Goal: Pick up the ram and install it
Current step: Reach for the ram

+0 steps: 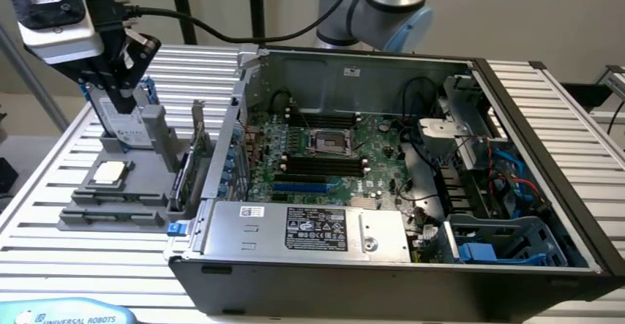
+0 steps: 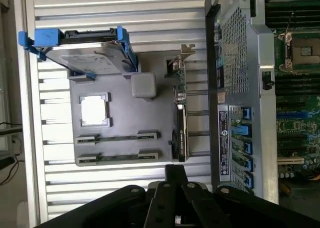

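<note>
The jaws were closed on each other with nothing between them. The gripper (image 1: 124, 106) (image 2: 175, 171), matte black and angular, pointed straight down from a wrist that carried a white and grey box, and a thick black cable looped away from it. It hung above the grey tray (image 2: 120, 113), clear of the parts there. The arm's silver tube and pale blue joint (image 1: 388, 6) rose behind the computer case (image 1: 391, 273).

The ram (image 2: 118, 136) sat in the tray, a slim stick on its edge between two small grey end blocks, with a second like it just beside it, both well apart from the motherboard (image 1: 386, 145). Next to them lay the square silver processor chip (image 2: 94, 110) in a raised frame. At the tray's far end a hard drive (image 2: 92, 59) with a shiny metal face rested tilted in a blue plastic caddy. The green expansion card (image 2: 180, 104) stood along the tray's side nearest the case.

The case lay open on a ribbed metal table (image 1: 58, 265), with black memory slots (image 1: 317, 164) beside the processor socket and a grey power supply (image 1: 303, 229) at its front
</note>
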